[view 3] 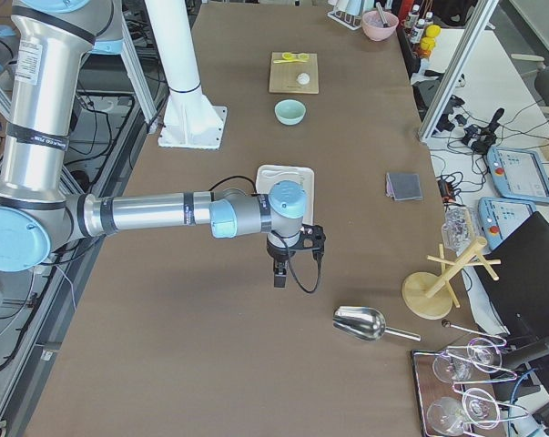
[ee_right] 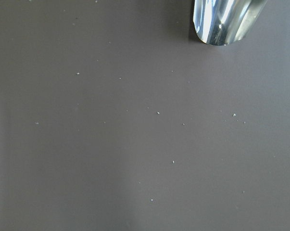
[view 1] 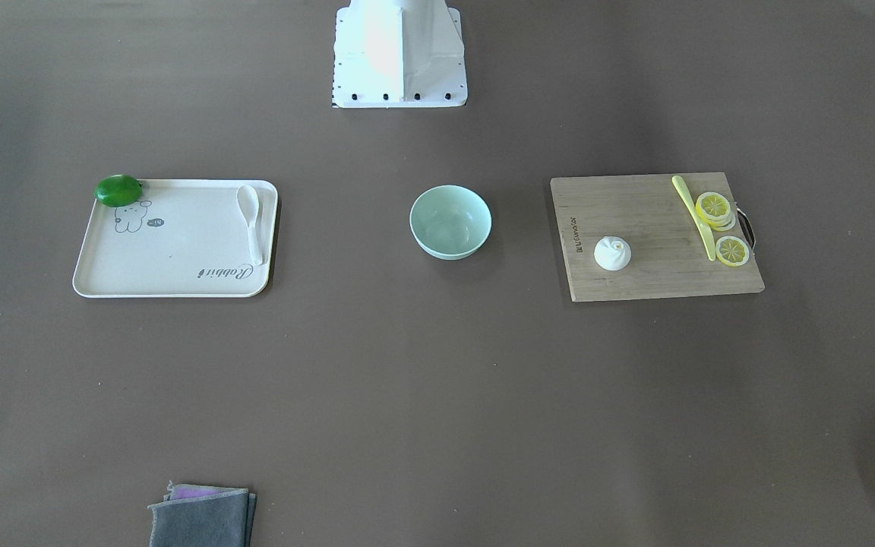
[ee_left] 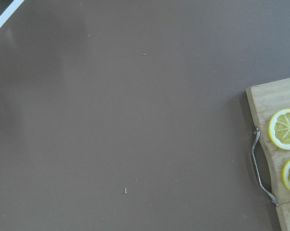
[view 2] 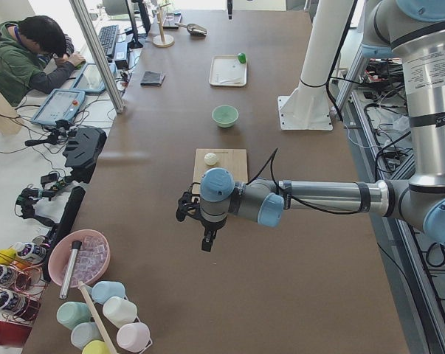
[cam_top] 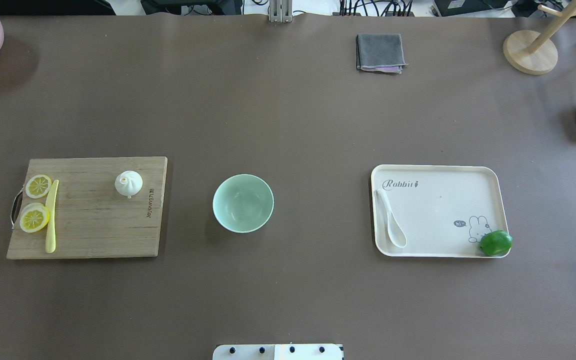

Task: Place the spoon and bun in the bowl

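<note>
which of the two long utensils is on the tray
The white spoon, lying along the tray edge nearest the bowl; the yellow utensil lies on the wooden board.

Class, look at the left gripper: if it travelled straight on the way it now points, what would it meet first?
Probably the bare table. The left gripper points down, and its wrist view shows only brown tabletop ahead, with the cutting board off at the edge. Depth is unclear.
</note>
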Controlling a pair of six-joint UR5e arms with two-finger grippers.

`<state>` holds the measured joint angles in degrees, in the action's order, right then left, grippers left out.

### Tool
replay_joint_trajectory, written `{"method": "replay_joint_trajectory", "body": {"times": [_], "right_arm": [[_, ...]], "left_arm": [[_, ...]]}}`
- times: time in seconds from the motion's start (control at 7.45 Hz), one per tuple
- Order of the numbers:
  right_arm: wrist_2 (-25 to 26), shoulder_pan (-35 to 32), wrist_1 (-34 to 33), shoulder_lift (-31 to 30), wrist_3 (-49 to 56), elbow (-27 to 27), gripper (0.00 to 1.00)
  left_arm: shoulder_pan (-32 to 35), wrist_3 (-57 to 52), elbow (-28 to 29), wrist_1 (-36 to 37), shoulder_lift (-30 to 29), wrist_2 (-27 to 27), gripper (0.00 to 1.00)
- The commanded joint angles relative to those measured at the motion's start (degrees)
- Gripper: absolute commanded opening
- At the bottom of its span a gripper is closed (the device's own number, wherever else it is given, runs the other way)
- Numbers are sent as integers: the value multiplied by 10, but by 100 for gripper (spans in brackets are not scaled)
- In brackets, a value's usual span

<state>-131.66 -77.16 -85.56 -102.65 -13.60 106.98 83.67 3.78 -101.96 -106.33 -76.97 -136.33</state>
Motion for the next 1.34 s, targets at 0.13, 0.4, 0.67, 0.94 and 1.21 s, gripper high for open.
{"method": "replay_joint_trajectory", "body": {"times": [0.13, 0.4, 0.67, 0.94, 1.21], "right_arm": [[2, 0, 40, 2, 0, 2, 100], [0, 0, 171, -1, -8, -1, 100], [1, 0, 229, 3, -11, 4, 100], [1, 2, 277, 5, -59, 4, 100], [2, 26, 292, 11, -107, 9, 100]], "left_arm": [[0, 1, -1, -10, -12, -1, 98], [1, 2, 1, -53, -13, -2, 98], [0, 4, 10, -135, -18, 1, 98], [0, 2, 38, -173, -46, 14, 98], [-1, 4, 62, -244, -44, -5, 98]]}}
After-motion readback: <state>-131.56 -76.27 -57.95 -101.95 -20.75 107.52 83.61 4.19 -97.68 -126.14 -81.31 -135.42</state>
